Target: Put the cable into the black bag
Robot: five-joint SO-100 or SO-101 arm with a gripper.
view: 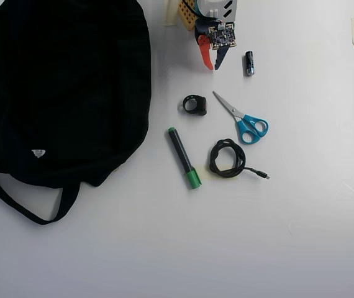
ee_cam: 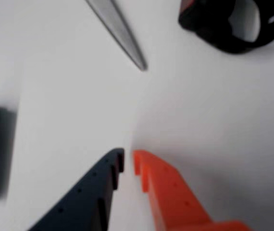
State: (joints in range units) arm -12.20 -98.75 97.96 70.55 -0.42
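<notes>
From above, your black bag [view: 65,87] fills the left side of the white table [view: 301,236], lying flat with its long strap [view: 15,202] looping out below and a small white tag [view: 38,153] near its lower edge. Just right of it a black marker with a green cap [view: 184,158] lies at a slant, and above that sits a small black ring-shaped object [view: 194,104]. At the top centre your gripper [view: 212,64] points down toward the table, its orange and dark fingers nearly together with only a thin gap, holding nothing. Further right lie blue-handled scissors [view: 242,117], and below them the cable [view: 228,158], coiled in a small loop with its plug end trailing right, well apart from the bag. A small dark cylinder [view: 249,63] rests right of the gripper. The wrist view shows the narrow finger gap [ee_cam: 128,161], the scissor tip [ee_cam: 120,31] and the ring [ee_cam: 233,24].
</notes>
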